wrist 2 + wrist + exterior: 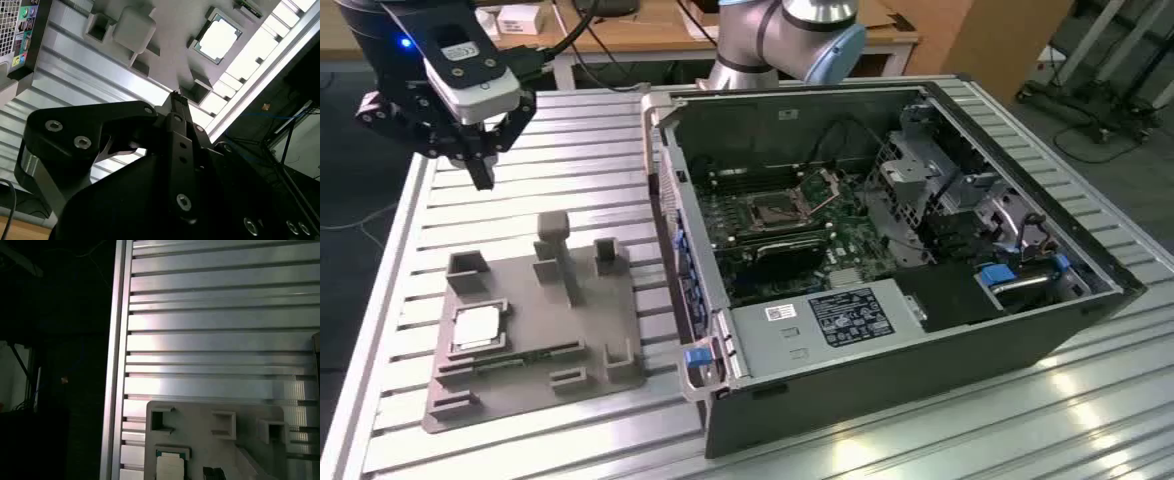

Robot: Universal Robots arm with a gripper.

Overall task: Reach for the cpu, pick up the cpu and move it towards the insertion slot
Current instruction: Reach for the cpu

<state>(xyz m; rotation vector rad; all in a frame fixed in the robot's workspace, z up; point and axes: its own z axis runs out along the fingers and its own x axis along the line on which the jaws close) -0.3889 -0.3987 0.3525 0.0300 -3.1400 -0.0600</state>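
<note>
in the exterior view the cpu (476, 327) lies flat at about 8 o'clock, silvery lid up, in a pocket of a matte grey moulded holder (520, 300) on the ribbed aluminium counter (574, 130). it is square, with no long axis. beyond, near centre, the insertion slot (775, 209) sits inside the open black computer case (854, 370), a dark square framed in shiny metal. farthest, at 10 o'clock, the black gripper (483, 178) hangs above the counter, well apart from the cpu, jaws closed on nothing.

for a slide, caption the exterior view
Black gripper hovers above the slatted metal table, apart from the silvery square cpu in its grey holder beside the open computer case.
</note>
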